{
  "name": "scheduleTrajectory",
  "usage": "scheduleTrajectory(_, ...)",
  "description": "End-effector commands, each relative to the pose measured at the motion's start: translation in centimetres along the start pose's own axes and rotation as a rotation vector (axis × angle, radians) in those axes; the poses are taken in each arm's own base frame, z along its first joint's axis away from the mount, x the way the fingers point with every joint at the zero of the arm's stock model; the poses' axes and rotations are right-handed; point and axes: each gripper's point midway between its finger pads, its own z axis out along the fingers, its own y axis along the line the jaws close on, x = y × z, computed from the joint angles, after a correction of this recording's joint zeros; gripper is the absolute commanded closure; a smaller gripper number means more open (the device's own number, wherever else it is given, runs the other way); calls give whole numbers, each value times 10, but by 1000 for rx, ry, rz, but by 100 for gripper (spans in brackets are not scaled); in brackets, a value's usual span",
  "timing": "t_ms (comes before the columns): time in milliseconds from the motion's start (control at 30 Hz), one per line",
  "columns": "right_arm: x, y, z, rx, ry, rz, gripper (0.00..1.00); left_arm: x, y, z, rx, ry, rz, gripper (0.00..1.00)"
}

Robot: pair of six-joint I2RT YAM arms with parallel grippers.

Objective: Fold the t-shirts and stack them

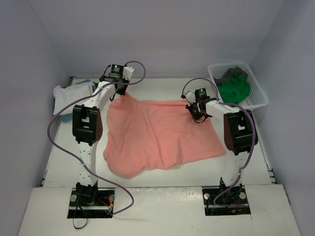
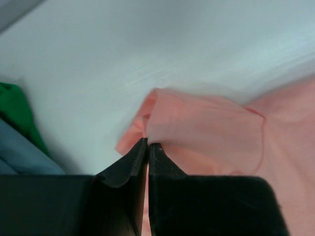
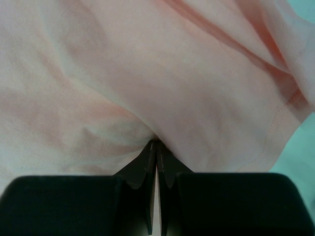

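Top external view: grips salmon pink t-shirt (image 1: 162, 135) tight with left gripper (image 1: 117, 92) at far corner, with right gripper (image 1: 197, 117) at far edge. Barely hides green t-shirt (image 1: 235, 89) in basket (image 1: 253, 102).

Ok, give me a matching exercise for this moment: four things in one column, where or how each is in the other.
Things:
1. salmon t-shirt
2. green t-shirt
3. left gripper
4. right gripper

Place or state:
A. in the mesh basket
B. shut on the salmon t-shirt's far right corner
C. spread across the middle of the table
D. shut on the salmon t-shirt's far left corner

Pairs: 1-C, 2-A, 3-D, 4-B
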Motion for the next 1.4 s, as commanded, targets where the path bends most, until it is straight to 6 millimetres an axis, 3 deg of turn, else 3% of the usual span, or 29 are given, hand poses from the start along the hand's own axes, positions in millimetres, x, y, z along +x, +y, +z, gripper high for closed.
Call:
scheduleTrajectory(0, 32, 13, 13, -50, 102, 5, 100, -31, 31, -9, -82, -75, 10, 100)
scheduleTrajectory(133, 35, 14, 13, -52, 109, 8, 100, -37, 42, 14, -125, -83, 27, 100)
scheduleTrajectory(167, 36, 14, 13, -52, 111, 8, 100, -48, 47, 14, -144, -112, 27, 100)
scheduleTrajectory(267, 36, 14, 13, -52, 111, 8, 100, -45, 47, 35, -144, -111, 29, 100)
scheduleTrajectory(300, 36, 14, 13, -52, 111, 8, 100, -55, 48, 34, -149, -133, 25, 100)
scheduleTrajectory(400, 37, 12, 13, -49, 115, 11, 100, -42, 48, 60, -160, -98, 8, 99)
scheduleTrajectory(433, 37, 12, 14, -48, 115, 14, 100, -40, 46, 64, -159, -90, 12, 90)
scheduleTrajectory(467, 38, 12, 13, -49, 116, 13, 100, -34, 46, 72, -176, -70, 16, 67)
scheduleTrajectory(567, 39, 11, 13, -45, 120, 16, 100, -27, 49, 74, -208, -52, 26, 58)
scheduleTrajectory(633, 40, 10, 13, -40, 122, 18, 100, -29, 52, 67, -229, -58, 23, 56)
scheduleTrajectory(667, 39, 9, 13, -39, 121, 20, 100, -41, 56, 49, -240, -91, 19, 55)
scheduleTrajectory(733, 38, 8, 11, -39, 116, 22, 100, -38, 55, 37, -240, -98, 18, 54)
scheduleTrajectory(767, 36, 8, 11, -35, 111, 20, 100, -52, 58, 14, -247, -137, 13, 54)
scheduleTrajectory(833, 34, 6, 9, -29, 105, 21, 100, -44, 50, 0, -217, -123, 5, 53)
scheduleTrajectory(867, 32, 4, 8, -23, 100, 23, 100, -56, 51, -26, -217, -161, -4, 53)
scheduleTrajectory(900, 27, 1, 4, -12, 84, 24, 100, -56, 46, -36, -192, -168, -7, 53)
scheduleTrajectory(933, 24, 0, 3, -9, 75, 21, 100, -43, 38, -38, -168, -143, -17, 53)
scheduleTrajectory(967, 16, -5, -2, 5, 50, 21, 100, -50, 37, -61, -161, -173, -26, 53)
scheduleTrajectory(1000, 10, -9, -5, 10, 24, 18, 100, -38, 27, -63, -121, -155, -39, 53)
scheduleTrajectory(1033, 3, -12, -9, 18, 5, 14, 100, -40, 24, -81, -108, -174, -43, 53)
scheduleTrajectory(1233, -36, -30, -21, 52, -86, 18, 100, 2, -5, -97, -12, -117, -76, 53)
scheduleTrajectory(1367, -54, -39, -26, 63, -129, 24, 98, 29, -24, -88, 57, -72, -90, 54)
